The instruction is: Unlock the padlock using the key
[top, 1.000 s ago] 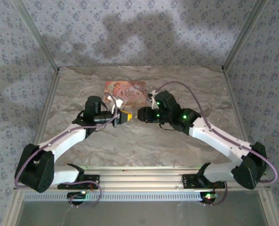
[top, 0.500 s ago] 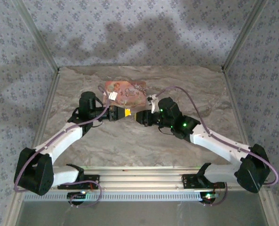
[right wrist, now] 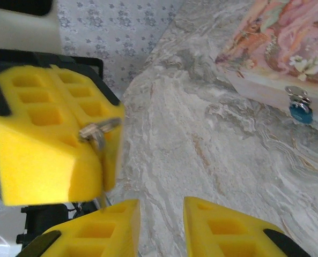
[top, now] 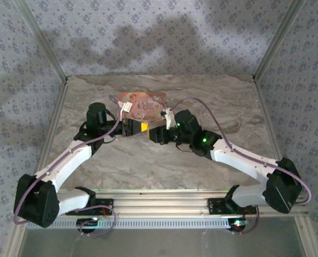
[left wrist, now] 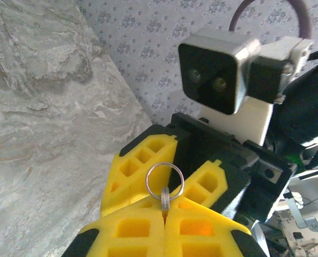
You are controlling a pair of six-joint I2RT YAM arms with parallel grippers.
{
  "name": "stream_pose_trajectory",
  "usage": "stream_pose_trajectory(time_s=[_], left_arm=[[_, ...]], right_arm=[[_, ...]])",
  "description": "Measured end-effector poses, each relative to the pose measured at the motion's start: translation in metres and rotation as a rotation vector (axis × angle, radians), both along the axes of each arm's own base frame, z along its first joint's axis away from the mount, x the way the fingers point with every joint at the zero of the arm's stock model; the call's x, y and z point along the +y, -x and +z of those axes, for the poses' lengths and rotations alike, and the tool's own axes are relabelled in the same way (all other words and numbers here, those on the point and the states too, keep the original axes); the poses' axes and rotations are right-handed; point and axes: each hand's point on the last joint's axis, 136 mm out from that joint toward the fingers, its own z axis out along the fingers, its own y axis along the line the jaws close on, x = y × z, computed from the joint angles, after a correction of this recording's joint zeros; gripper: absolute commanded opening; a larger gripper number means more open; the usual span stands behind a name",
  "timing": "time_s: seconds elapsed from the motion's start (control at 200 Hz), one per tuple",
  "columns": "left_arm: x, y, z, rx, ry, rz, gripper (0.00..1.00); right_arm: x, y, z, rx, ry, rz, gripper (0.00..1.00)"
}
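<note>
I see left gripper pads pressed together on key, ring sticking out. Right gripper faces it, very near, jaws apart, not touching key. Blue padlock hangs on side of flowered box on table, apart from both grippers.

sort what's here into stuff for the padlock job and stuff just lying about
For the job: key, pinched in the left gripper; blue padlock, hanging on the floral box; right gripper, jaws apart, facing the key.
Just there: marble-look table; patterned walls.
</note>
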Motion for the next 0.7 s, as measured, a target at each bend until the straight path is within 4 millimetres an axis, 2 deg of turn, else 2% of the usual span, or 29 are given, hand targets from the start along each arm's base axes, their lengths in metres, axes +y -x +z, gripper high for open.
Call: stream_pose_trajectory(time_s=[0.135, 0.365, 0.46, 0.6, 0.7], left_arm=[[0.001, 0.0, 0.0, 0.004, -0.002, 0.004, 0.0], [0.002, 0.002, -0.004, 0.039, -0.019, 0.002, 0.0], [0.003, 0.001, -0.002, 0.038, -0.027, 0.002, 0.0], [0.004, 0.003, -0.005, 0.04, -0.041, -0.005, 0.0], [0.005, 0.005, -0.009, 0.044, -0.052, -0.015, 0.0]], right_arm=[[0.006, 0.003, 0.002, -0.023, 0.006, 0.027, 0.34], [0.014, 0.005, 0.008, -0.063, 0.018, 0.055, 0.33], [0.015, 0.004, 0.01, -0.087, 0.026, 0.061, 0.23], [0.015, 0.006, 0.008, -0.114, 0.051, 0.073, 0.0], [0.015, 0.008, 0.004, -0.129, 0.07, 0.089, 0.0]])
